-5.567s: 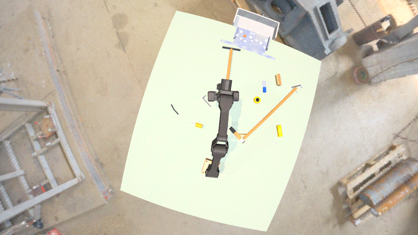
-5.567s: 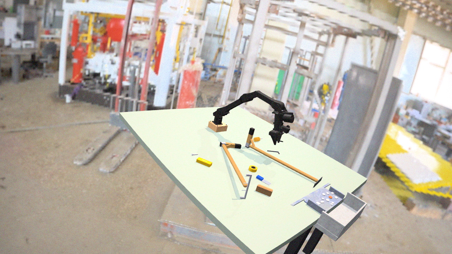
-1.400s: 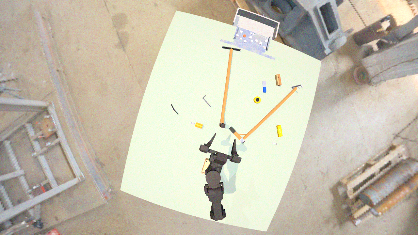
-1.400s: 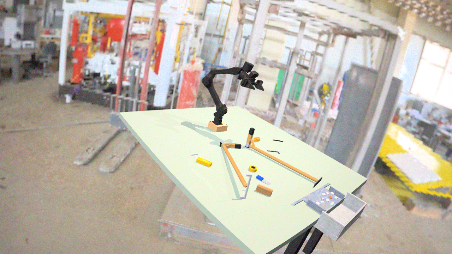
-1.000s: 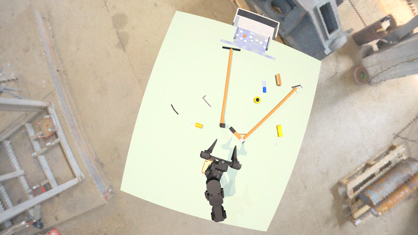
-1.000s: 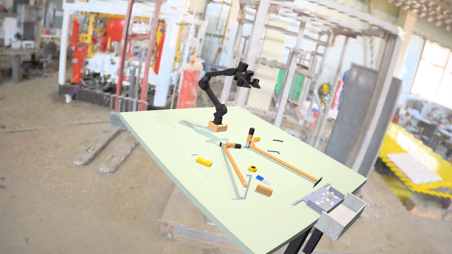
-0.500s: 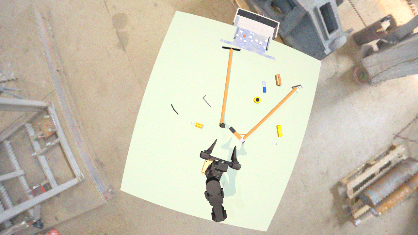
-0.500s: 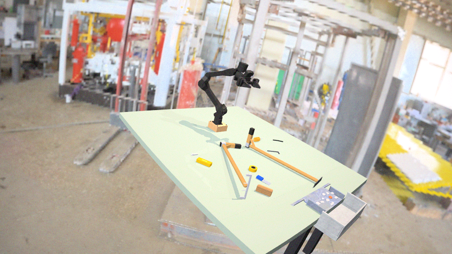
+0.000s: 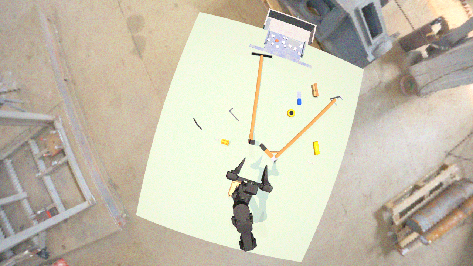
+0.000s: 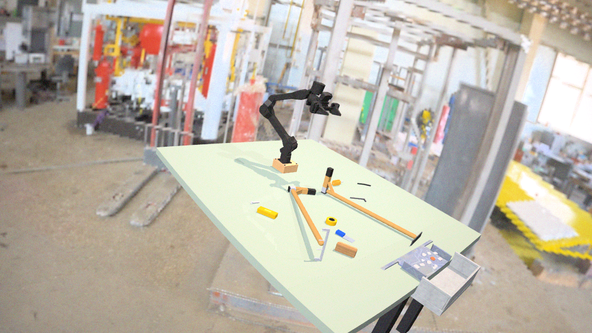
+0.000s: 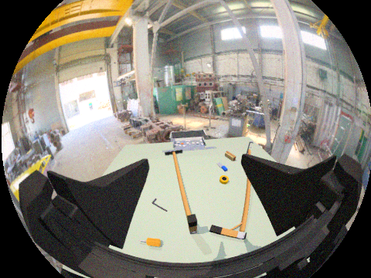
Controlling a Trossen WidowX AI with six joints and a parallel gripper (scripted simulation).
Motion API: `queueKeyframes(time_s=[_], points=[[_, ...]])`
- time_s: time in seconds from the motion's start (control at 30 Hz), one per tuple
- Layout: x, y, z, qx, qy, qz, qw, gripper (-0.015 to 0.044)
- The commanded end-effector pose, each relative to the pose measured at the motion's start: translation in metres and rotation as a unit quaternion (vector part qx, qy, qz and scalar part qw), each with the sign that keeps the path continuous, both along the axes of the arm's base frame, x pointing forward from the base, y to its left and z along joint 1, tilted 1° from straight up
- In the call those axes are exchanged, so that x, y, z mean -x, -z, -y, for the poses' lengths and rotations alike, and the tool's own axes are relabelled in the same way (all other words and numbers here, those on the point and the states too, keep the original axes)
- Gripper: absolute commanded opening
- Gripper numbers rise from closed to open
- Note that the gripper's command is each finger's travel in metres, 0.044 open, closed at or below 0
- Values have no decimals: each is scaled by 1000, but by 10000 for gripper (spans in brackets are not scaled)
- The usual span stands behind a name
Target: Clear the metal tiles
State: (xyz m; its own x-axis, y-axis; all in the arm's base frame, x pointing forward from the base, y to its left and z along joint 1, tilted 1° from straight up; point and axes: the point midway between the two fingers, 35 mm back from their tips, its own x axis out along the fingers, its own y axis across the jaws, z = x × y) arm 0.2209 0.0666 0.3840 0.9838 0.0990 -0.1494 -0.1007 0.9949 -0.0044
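Observation:
The long scraper (image 9: 256, 99) (image 10: 372, 214) (image 11: 181, 181) lies on the table, its orange shaft running towards the plate. Its dark blade is just short of the plate's near edge, and its black-topped handle stands upright at the near end. Several pale tiles and an orange one (image 9: 276, 40) (image 10: 432, 258) lie on the steel plate (image 9: 287, 54). The catch box (image 9: 287, 27) (image 10: 430, 293) adjoins the plate's far end, and no tiles show in it. My gripper (image 9: 255, 162) (image 10: 333, 113) is open and empty, high above the table, on the robot's side of the scraper's handle.
A rake-like tool (image 9: 305, 128) (image 10: 306, 215) (image 11: 246, 201) lies right of the scraper, its handle tipped over close to the scraper's. A tape roll (image 9: 291, 113), blue-handled tool (image 9: 299, 101), brown block (image 9: 315, 90) and yellow block (image 9: 316, 148) lie right. A screwdriver (image 9: 225, 142) and hex key (image 9: 229, 110) lie left.

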Motion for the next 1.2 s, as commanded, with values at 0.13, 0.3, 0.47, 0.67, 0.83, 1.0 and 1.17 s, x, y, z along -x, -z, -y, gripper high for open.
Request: queueKeyframes(time_s=[0.13,0.3,0.47,0.67,0.83,1.0,1.17], points=[[-7,0,-4,7,1,-11,1000,440],[-18,2,-11,20,-1,-29,999,440],[-29,4,-17,33,-3,-47,998,440],[-43,7,-25,47,-6,-69,996,440],[-55,11,-31,59,-9,-88,994,440],[-67,16,-38,69,-11,-107,992,440],[-79,22,-43,80,-14,-126,989,440]])
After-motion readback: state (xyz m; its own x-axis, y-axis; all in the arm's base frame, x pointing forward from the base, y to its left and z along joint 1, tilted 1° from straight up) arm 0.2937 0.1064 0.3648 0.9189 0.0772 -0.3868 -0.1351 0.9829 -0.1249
